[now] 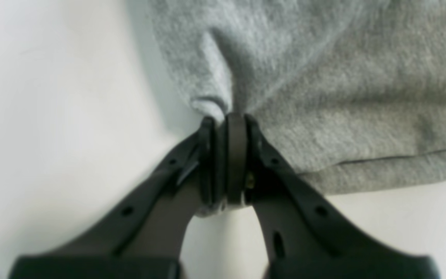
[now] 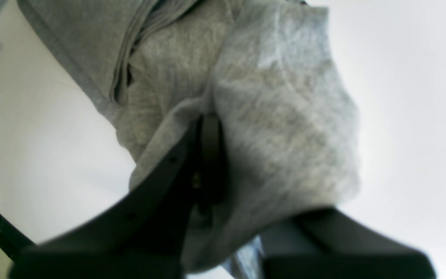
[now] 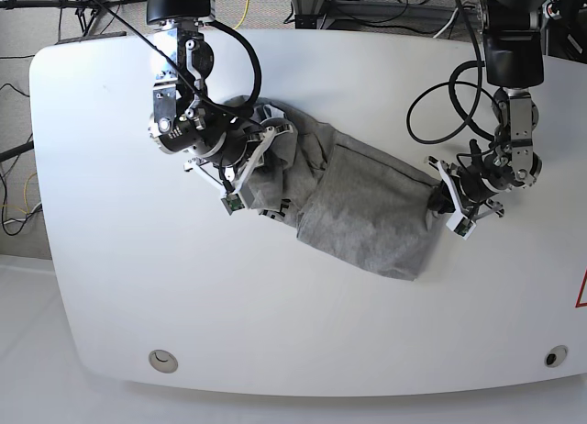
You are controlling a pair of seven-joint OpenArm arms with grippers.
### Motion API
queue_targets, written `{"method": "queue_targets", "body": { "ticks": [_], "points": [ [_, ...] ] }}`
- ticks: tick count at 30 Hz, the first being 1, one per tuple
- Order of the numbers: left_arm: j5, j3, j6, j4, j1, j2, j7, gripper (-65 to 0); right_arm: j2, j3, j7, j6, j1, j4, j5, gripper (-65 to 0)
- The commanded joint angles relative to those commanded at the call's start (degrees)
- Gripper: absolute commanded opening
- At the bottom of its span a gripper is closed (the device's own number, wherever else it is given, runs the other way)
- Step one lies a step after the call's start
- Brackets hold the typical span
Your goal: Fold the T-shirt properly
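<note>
The grey T-shirt (image 3: 367, 213) lies bunched across the middle of the white table, stretched between the two arms; part of its dark lettering shows near my right gripper. My left gripper (image 1: 227, 120) is shut on a pinched fold at the shirt's hem (image 1: 362, 162), at the cloth's right end (image 3: 438, 196) in the base view. My right gripper (image 2: 211, 120) is shut on a thick wad of the T-shirt (image 2: 285, 128) near the collar ribbing (image 2: 126, 50), at the cloth's left end (image 3: 266, 153). Cloth drapes over one right finger and hides it.
The white table (image 3: 110, 259) has rounded corners and two small round fittings near its front edge (image 3: 163, 358). Cables and stands lie on the floor behind the far edge (image 3: 303, 2). Looped black cables hang by both arms.
</note>
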Motion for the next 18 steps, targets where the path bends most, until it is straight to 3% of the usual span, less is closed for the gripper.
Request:
{"method": "queue_targets", "body": {
  "ticks": [10,18],
  "points": [
    [0.09,0.0,0.0,4.13,7.12,-1.41,0.79,-65.0,0.09,0.09,0.0,0.0,-1.05,0.09,-0.18,-65.0],
    [0.09,-0.18,0.0,4.66,12.92,-2.64,0.79,-65.0,0.09,4.31,0.0,0.18,-1.67,-0.18,0.0,-65.0]
  ]
}}
